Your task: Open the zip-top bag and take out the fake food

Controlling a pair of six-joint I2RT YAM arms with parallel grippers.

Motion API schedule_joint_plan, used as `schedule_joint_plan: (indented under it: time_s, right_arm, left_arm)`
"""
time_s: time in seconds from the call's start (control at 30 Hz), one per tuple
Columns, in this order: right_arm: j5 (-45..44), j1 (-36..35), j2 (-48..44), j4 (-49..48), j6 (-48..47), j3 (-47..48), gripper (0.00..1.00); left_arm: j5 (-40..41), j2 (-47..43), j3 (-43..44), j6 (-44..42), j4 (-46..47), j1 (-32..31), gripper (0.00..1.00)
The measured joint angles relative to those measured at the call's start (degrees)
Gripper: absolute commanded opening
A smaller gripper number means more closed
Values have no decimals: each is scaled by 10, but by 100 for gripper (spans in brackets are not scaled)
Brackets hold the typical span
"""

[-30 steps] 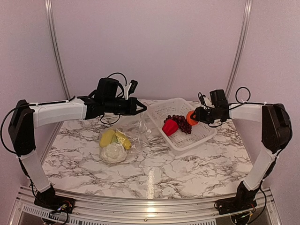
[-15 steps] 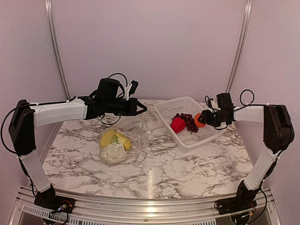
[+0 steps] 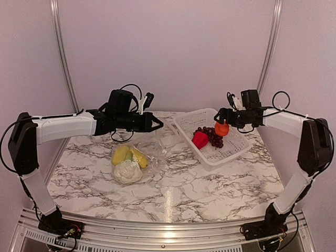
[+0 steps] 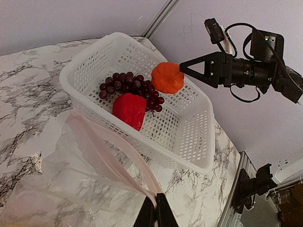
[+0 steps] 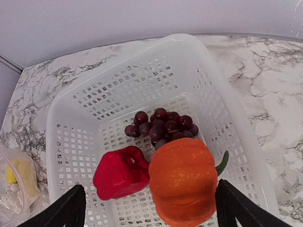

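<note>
The clear zip-top bag (image 3: 149, 149) lies left of centre. It holds yellow pieces (image 3: 128, 155) and a cream-white cauliflower (image 3: 126, 171). My left gripper (image 3: 159, 123) is shut on the bag's zip strip (image 4: 113, 156) and holds that edge up; in the left wrist view (image 4: 156, 208) the jaws pinch the strip. My right gripper (image 3: 222, 118) is over the white basket (image 3: 215, 164). Its jaws are wide open (image 5: 150, 184) on either side of the orange pumpkin (image 5: 184, 182). The pumpkin (image 3: 221, 129) sits just under the fingertips. A red pepper (image 5: 120, 172) and dark grapes (image 5: 163, 124) lie in the basket.
The lattice basket (image 4: 189, 137) stands at the back right, its near wall close to the lifted bag edge. Metal frame posts rise at both back corners. The marble table (image 3: 173, 194) shows bare surface at the front.
The right gripper rose and drew back over the basket with the pumpkin under it. The basket slid a little to the right. The left gripper held the bag edge still.
</note>
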State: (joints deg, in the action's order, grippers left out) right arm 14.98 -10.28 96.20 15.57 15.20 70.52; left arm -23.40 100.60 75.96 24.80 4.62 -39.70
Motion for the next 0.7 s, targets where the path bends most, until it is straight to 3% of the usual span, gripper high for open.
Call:
schedule_joint_plan:
  time_s: [0.27,0.43,0.7]
  right_arm:
    - [-22,-72,-29,4,-7,59,93]
    - [-19,-98,-30,14,-14,64,79]
    - [67,-175,-37,-20,-2,49,54]
  left_arm:
    - [1,-17,-1,-4,-2,0,0]
    - [1,-19,-1,-4,-2,0,0]
    - [1,-23,-6,-5,-2,0,0]
